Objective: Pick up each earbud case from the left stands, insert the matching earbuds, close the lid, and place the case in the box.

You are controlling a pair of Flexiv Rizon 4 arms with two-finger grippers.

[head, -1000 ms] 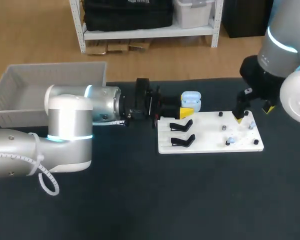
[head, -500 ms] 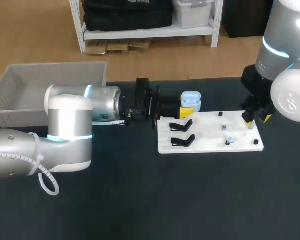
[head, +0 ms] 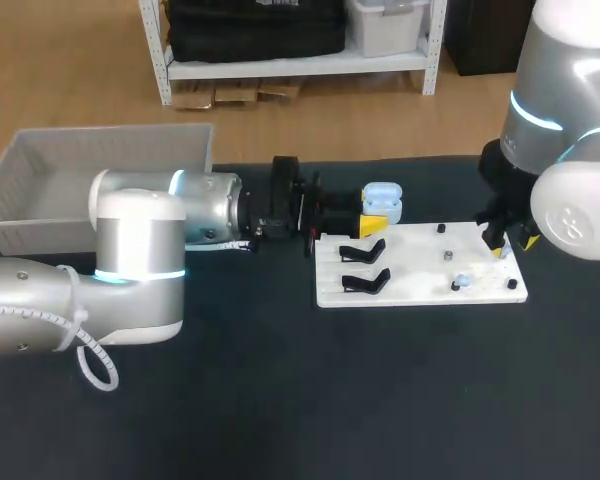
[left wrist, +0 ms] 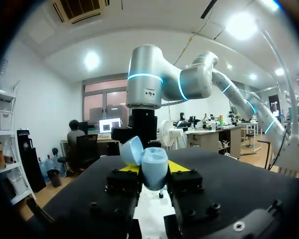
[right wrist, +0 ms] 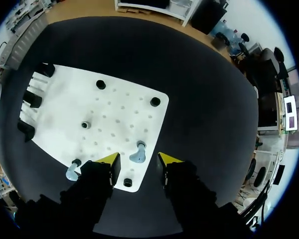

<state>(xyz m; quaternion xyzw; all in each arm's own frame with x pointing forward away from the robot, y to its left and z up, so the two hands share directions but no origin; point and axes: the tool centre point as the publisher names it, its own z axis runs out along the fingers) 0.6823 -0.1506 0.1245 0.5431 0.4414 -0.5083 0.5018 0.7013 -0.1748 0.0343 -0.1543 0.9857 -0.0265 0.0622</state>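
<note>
Now: left gripper (head: 373, 218) clamps the open earbud case (head: 382, 198); right gripper (right wrist: 138, 159) hangs apart over 1 earbud (right wrist: 138, 152).
You hold the case lid-up just off the white board's (right wrist: 114, 109) far-left corner, likely presented for loading. Right fingers straddle the earbud near the board's right edge, apparently not touching it. The right wrist view shows you that gap; the head view shows it too. Box (head: 40, 180) sits at the table's (head: 280, 400) far-left corner.
</note>
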